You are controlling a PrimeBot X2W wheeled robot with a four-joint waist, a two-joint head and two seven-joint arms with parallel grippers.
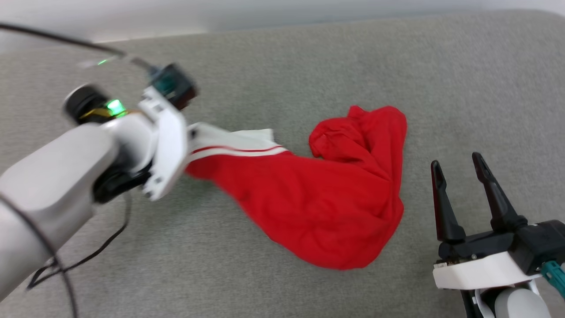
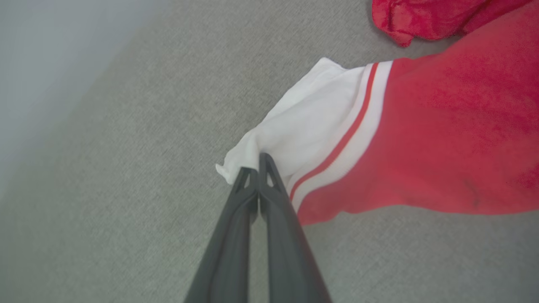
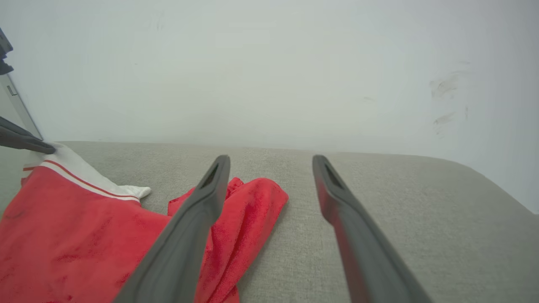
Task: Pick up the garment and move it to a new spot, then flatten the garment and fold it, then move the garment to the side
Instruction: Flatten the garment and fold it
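On the grey padded surface (image 1: 282, 57) before me, the garment (image 1: 326, 207) lies crumpled. My left jaws are clamped on its white sleeve (image 2: 311, 122); my right jaws stand wide, empty, beside it. I judge the pick-up in hand; next I must let the sleeve go.

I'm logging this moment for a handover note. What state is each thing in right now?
garment: crumpled, unfolded, lying on the grey fabric surface, with one end stretched out.
white sleeve: drawn taut, its edge pinched.
left tool: shut on the white sleeve's edge.
right tool: open, holding nothing, beside the garment without touching it in the head view.
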